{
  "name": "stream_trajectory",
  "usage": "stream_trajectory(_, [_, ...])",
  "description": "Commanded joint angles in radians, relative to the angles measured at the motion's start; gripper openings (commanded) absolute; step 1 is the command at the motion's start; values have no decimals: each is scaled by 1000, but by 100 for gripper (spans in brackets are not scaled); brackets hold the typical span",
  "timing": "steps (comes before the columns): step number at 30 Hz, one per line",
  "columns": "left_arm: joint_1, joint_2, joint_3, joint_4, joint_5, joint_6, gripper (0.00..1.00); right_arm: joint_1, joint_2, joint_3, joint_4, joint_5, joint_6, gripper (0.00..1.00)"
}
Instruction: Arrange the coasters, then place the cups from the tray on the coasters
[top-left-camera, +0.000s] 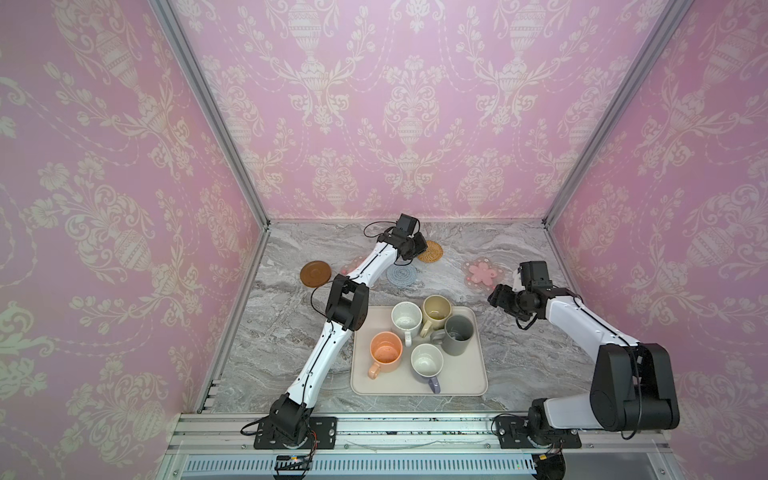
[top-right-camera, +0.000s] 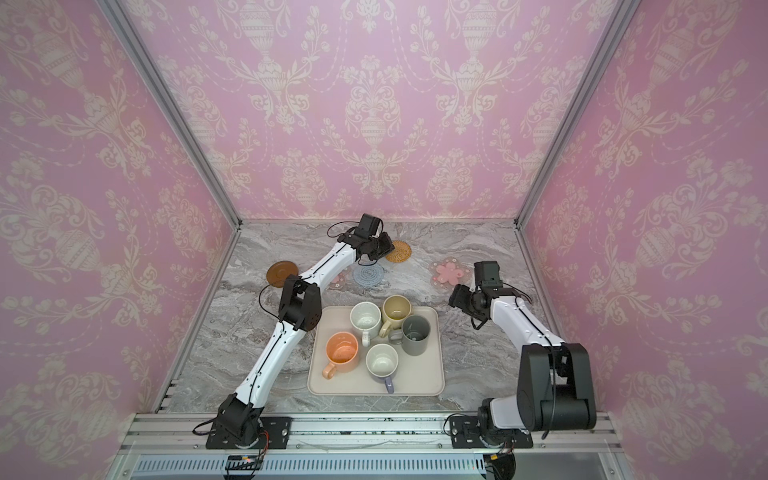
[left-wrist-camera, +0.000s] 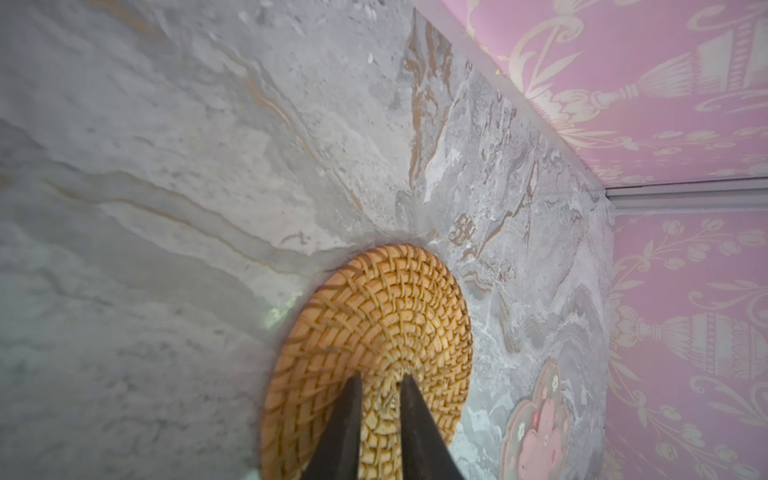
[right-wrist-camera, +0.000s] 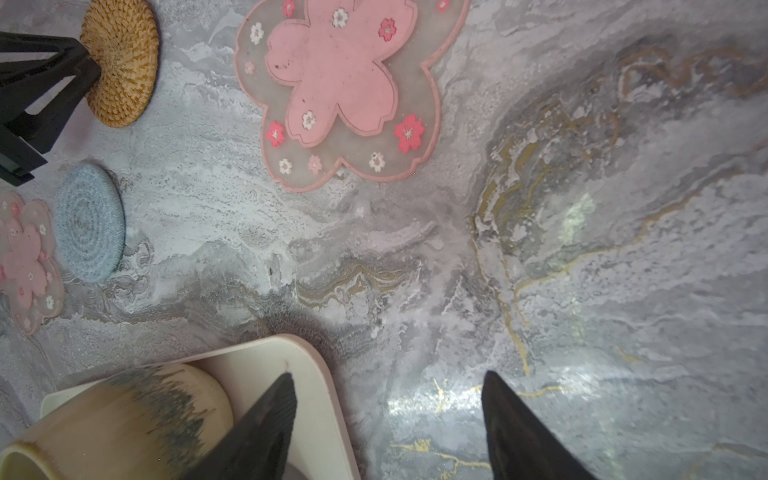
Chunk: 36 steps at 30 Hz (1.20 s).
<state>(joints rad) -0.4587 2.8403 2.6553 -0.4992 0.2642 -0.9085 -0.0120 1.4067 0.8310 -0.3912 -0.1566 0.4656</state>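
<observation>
Coasters lie on the far half of the table (top-left-camera: 519, 365) in both top views: brown coaster (top-left-camera: 316, 273) at the left, blue coaster (top-left-camera: 402, 275) in the middle, rattan coaster (top-left-camera: 432, 251) farther back, and one flower coaster (top-left-camera: 483, 272) at the right. A second flower coaster (top-right-camera: 337, 280) is mostly hidden under the left arm (top-right-camera: 332, 259). All five cups (top-left-camera: 405, 320) stand on the tray (top-left-camera: 419, 390), nearer the front. The left gripper (top-left-camera: 419, 249) is at the rattan coaster's edge. The right gripper (top-left-camera: 494, 297) hangs between the flower coaster and the tray.

From the left wrist, the fingers (left-wrist-camera: 345, 424) stand almost together over the rattan coaster (left-wrist-camera: 374, 316), with a thin gap between them — whether they press or pinch it, I cannot tell.

From the right wrist, the right gripper (right-wrist-camera: 389, 375) is spread wide and empty — one finger is over the tray (right-wrist-camera: 316, 374) corner, beside the beige cup (right-wrist-camera: 124, 407).
</observation>
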Motion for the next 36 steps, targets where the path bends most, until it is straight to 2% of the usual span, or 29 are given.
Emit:
stream_trajectory(1, [36, 60, 10, -48, -84, -31, 21, -8, 14, 13, -19, 17, -24, 72])
stream_trajectory(11, [102, 36, 19, -56, -118, -42, 21, -12, 11, 31, -39, 16, -36, 72])
stream_trajectory(22, [112, 21, 13, -63, -145, -61, 21, -22, 5, 19, -40, 16, -47, 72])
stream_trajectory(27, [102, -25, 12, -65, -123, -10, 23, -27, 14, 22, -24, 9, -47, 72])
stream_trajectory(36, [87, -164, 9, -135, -100, 160, 26, -32, 46, 73, -15, -1, -50, 72])
